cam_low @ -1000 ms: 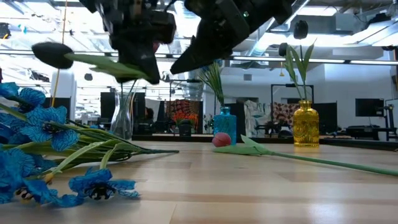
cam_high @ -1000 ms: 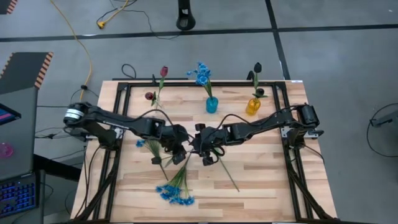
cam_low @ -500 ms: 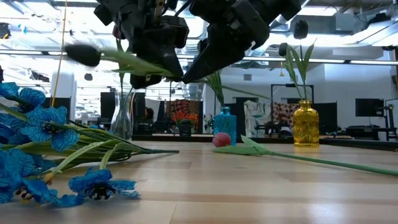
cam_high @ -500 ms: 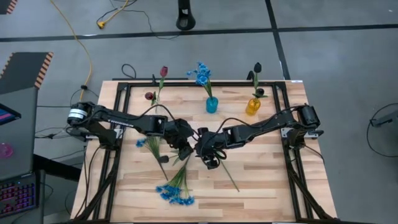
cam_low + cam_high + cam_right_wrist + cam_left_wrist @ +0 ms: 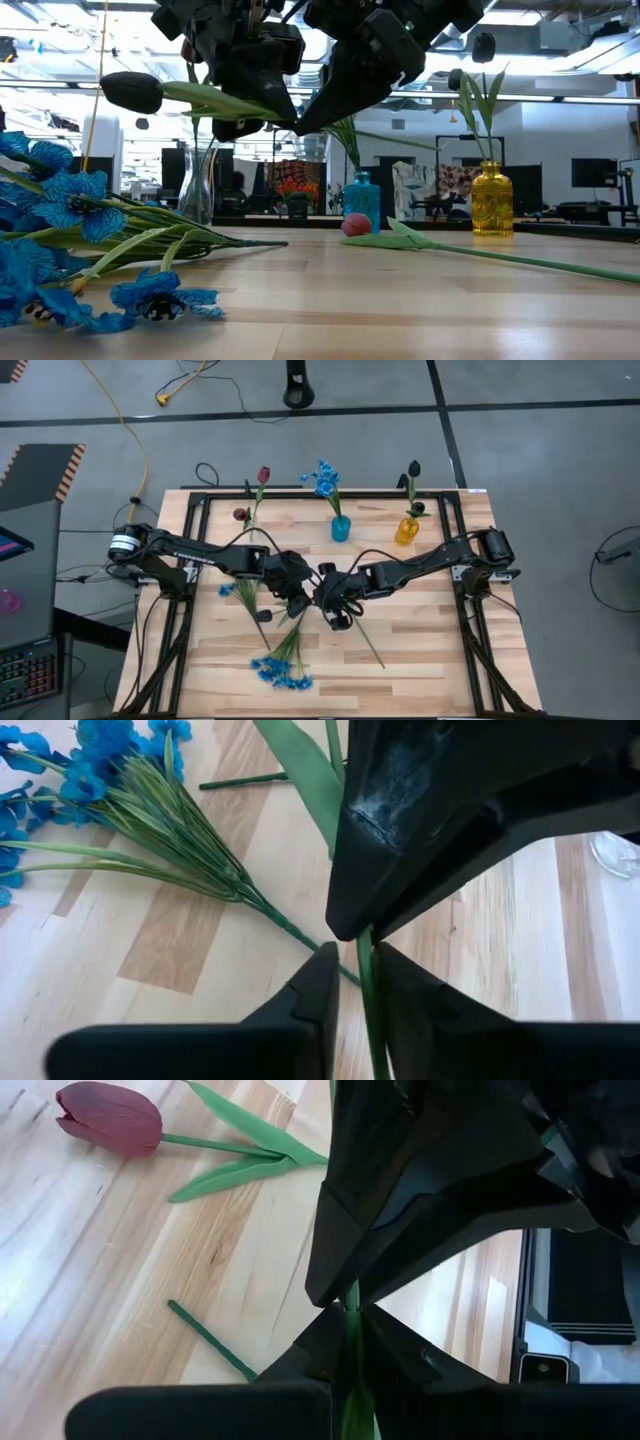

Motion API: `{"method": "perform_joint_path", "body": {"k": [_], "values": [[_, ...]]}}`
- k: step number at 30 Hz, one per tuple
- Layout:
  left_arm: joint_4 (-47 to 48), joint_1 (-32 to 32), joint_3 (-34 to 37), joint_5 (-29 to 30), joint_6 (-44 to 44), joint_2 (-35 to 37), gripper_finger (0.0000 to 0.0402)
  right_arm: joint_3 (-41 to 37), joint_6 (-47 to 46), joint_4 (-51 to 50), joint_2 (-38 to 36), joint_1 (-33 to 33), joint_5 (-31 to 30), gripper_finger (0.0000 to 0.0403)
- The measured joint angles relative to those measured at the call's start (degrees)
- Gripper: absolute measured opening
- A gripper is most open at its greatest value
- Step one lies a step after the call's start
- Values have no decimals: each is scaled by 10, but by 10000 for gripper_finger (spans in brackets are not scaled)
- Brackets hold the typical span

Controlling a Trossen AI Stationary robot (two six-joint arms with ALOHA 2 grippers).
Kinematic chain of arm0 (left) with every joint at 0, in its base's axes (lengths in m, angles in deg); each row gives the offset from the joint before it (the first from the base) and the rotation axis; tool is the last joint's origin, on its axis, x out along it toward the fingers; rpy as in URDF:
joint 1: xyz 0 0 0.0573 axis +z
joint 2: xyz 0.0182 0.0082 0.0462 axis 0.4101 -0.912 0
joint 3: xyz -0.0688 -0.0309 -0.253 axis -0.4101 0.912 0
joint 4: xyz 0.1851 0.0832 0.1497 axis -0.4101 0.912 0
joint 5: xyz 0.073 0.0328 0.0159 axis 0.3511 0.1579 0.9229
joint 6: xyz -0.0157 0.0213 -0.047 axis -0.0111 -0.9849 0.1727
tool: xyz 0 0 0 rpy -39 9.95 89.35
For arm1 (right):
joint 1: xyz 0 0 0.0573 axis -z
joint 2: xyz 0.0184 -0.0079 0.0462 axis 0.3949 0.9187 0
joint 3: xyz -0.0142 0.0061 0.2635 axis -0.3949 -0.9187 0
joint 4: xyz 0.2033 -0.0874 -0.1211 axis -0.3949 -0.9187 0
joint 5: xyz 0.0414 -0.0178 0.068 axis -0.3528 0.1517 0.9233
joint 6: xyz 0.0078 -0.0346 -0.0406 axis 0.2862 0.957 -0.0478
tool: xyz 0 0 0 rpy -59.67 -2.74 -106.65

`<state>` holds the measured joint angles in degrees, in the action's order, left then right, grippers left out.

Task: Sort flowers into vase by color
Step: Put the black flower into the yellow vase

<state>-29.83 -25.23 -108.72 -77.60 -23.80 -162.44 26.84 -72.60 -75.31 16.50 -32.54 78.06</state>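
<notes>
A near-black tulip [image 5: 130,92] hangs about level over the middle of the table, with its bud [image 5: 262,616] toward the left. My left gripper [image 5: 298,603] is shut on its green stem. My right gripper [image 5: 322,600] meets it tip to tip and is closing on the same stem, farther from the bud. A bunch of blue flowers [image 5: 285,660] lies flat near the front edge. A dark red tulip [image 5: 110,1118] lies on the table under the grippers. At the far edge stand a clear vase [image 5: 197,190], a blue vase [image 5: 341,528] and a yellow vase [image 5: 406,532]. My left gripper pinches the tulip's stem [image 5: 352,1330] between its two fingers. It comes slanting down from the table's left. The tulip is lifted clear of the table, roughly level. My right gripper has the same stem [image 5: 365,975] between its two fingers, right beside the left gripper's hold. It comes slanting down from the table's right.
The clear vase holds a red tulip [image 5: 264,475], the blue vase blue flowers [image 5: 325,478] and the yellow vase a dark tulip [image 5: 413,468]. The lying red tulip's long stem [image 5: 368,645] runs toward the near right. Black frame rails [image 5: 200,500] border the table.
My left gripper has turned a little and swung the dark bud toward the table's right. The tulip stays level and clear of the table. My right gripper has drawn in beside the left gripper and is closing its fingers on the stem.
</notes>
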Motion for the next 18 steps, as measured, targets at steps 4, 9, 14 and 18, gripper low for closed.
{"method": "perform_joint_path", "body": {"k": [4,9,14,18], "values": [[0,0,0,-3,-24,0,22,0,0,0,0,0,-1,60],[0,2,0,-18,-96,0,53,0,0,0,0,0,0,40],[1,8,0,-38,-150,2,108,0,0,-1,0,0,0,32],[8,27,-3,-60,-161,8,136,0,-7,-7,-3,0,0,32]]}}
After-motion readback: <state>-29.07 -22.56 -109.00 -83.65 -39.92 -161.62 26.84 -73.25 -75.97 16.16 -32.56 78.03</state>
